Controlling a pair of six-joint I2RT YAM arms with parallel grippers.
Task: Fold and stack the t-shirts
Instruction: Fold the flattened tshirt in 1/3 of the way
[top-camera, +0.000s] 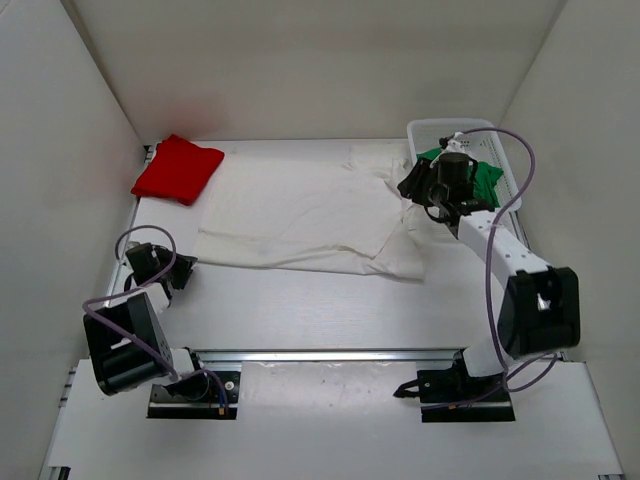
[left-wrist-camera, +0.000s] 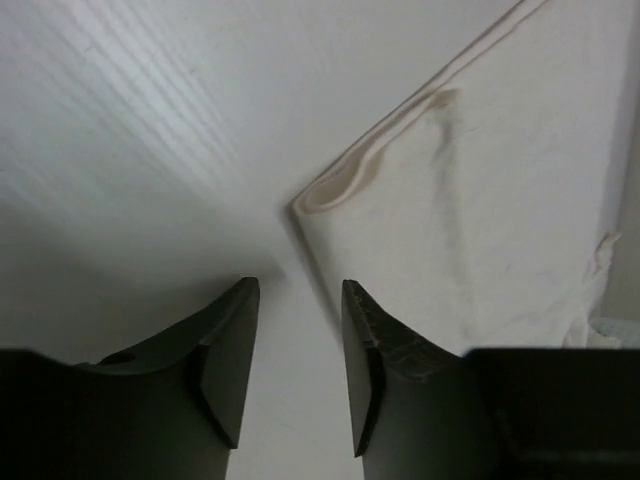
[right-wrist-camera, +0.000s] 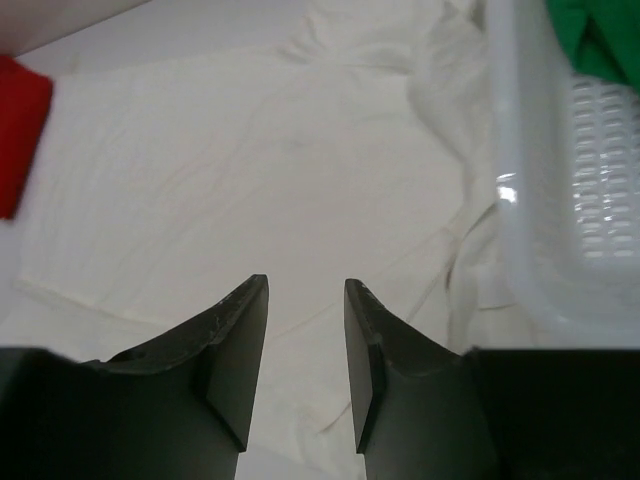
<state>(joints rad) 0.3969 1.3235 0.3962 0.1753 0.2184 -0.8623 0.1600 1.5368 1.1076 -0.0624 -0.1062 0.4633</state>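
Forward — right arm (top-camera: 492, 250) over off-white shirt (top-camera: 300, 215)

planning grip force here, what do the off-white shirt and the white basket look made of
Off-white shirt: soft cloth, probably cotton knit, matte. It lies limp and flat with wrinkles, and the hem curls up at one corner.
White basket: rigid plastic, likely moulded, slightly glossy. Its wall is a regular mesh of slots, and one edge catches a bright highlight.

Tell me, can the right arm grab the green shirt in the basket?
Probably yes. The right gripper is open and empty, right beside the basket, whose top is open with the green shirt lying uncovered inside. It would only need to lift over the rim.
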